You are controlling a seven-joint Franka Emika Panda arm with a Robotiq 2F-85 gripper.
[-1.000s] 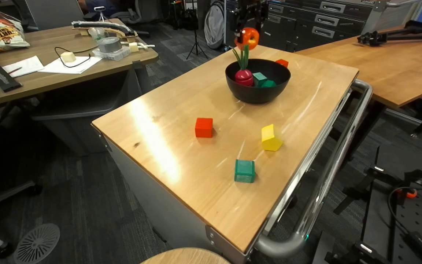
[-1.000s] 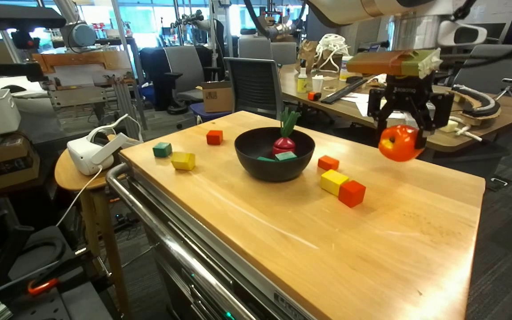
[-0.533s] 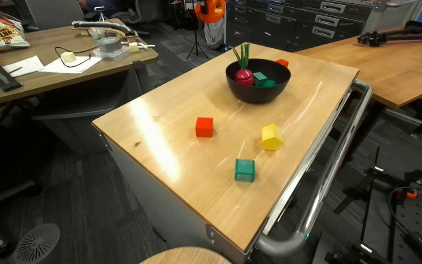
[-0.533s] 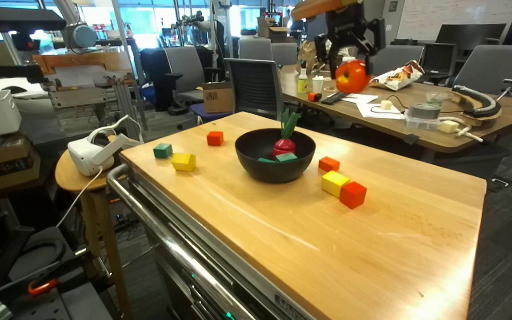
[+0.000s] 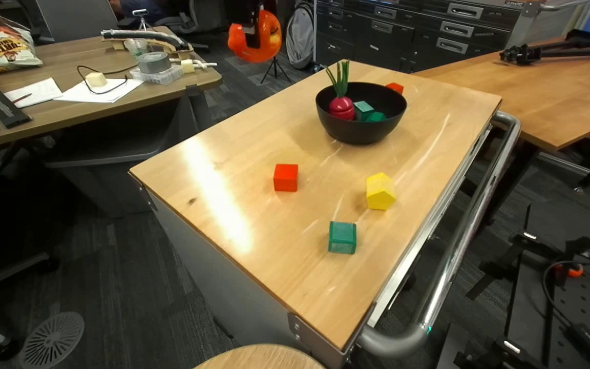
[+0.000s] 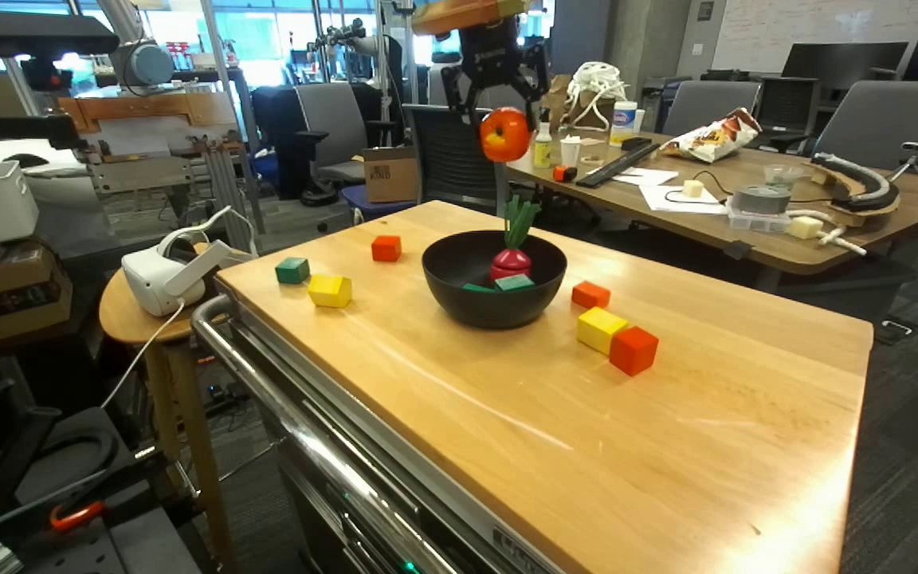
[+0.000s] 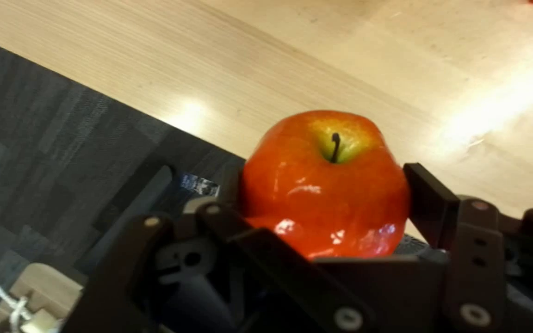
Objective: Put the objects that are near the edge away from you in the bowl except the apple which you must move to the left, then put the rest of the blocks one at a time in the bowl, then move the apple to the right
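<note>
Flanking the black bowl (image 6: pixel 491 307), six blocks (image 6: pixel 330 292), with a headset (image 6: pixel 158 277) nearby.

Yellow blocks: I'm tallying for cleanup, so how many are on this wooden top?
2. In an exterior view, one yellow block is near a green block; the other yellow block is beside a red block, past the bowl. More could be hidden inside it.
</note>
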